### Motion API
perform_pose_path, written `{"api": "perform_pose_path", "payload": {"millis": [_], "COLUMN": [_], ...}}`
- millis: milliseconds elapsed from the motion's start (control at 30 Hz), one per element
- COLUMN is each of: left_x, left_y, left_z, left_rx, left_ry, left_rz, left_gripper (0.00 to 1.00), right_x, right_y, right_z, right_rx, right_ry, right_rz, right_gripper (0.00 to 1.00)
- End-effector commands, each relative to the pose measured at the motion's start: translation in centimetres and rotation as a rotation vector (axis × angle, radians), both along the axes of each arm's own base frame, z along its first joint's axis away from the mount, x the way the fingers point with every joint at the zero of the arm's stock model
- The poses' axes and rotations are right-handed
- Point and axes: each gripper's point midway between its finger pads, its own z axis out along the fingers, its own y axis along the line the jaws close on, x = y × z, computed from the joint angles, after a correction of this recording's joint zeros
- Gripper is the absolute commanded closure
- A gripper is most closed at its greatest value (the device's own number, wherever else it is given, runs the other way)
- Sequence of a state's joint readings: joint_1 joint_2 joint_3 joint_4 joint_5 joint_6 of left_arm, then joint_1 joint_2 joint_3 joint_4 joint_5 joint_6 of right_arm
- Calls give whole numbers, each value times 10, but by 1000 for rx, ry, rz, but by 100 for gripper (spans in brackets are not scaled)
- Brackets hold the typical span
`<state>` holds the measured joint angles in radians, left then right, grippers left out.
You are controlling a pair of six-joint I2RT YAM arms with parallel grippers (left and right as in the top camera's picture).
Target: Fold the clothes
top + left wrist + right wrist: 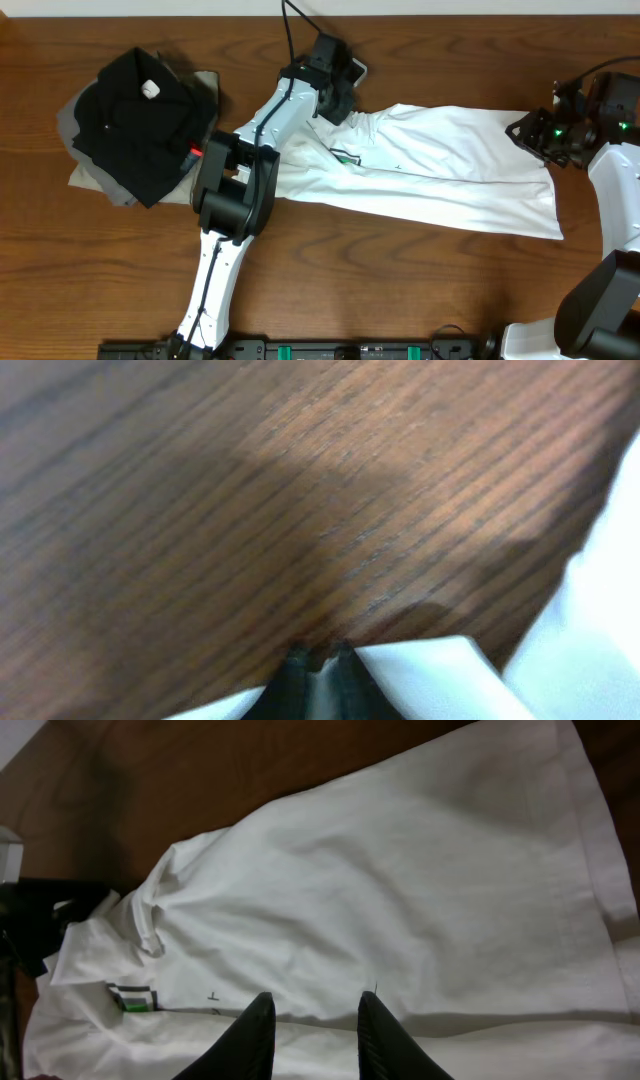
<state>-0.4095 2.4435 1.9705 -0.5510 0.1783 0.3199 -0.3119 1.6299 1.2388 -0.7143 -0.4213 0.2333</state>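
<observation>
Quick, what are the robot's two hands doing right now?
Left gripper: shut, pinching an edge of the white T-shirt.
Right gripper: open, holding nothing, above the shirt.

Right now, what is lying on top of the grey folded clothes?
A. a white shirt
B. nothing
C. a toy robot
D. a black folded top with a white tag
D: the black garment with its white tag lies on the grey garment, while the white T-shirt is spread out beside them.
</observation>
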Motion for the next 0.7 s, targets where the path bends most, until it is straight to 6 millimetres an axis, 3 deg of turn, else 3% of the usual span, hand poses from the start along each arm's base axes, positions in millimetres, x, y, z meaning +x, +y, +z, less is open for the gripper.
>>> {"api": "perform_pose_path", "payload": {"millis": [0,133,233,433,533,667], "left_x": [8,19,28,29,22,8], "left_y": [16,15,15,30,36,42], "left_z": [-11,15,54,108,122,117], "left_rx": [91,83,66,98,113,144], "left_ry": [-25,-83,-161,-249,-245,-189], "left_rz": [41,58,73,122,129,124], "left_gripper": [94,94,94,94,94,94], "right_x": [0,-1,-1,-1,0,0], "right_y": [2,3,3,3,2,2], "right_z": [-4,-4,-4,-4,-4,-4], "right_rx": [3,4,5,4,3,3], "right_ry": [10,15,16,16,13,12], "right_rz": [8,8,8,8,8,8], "right_gripper": [74,74,74,74,74,74]}}
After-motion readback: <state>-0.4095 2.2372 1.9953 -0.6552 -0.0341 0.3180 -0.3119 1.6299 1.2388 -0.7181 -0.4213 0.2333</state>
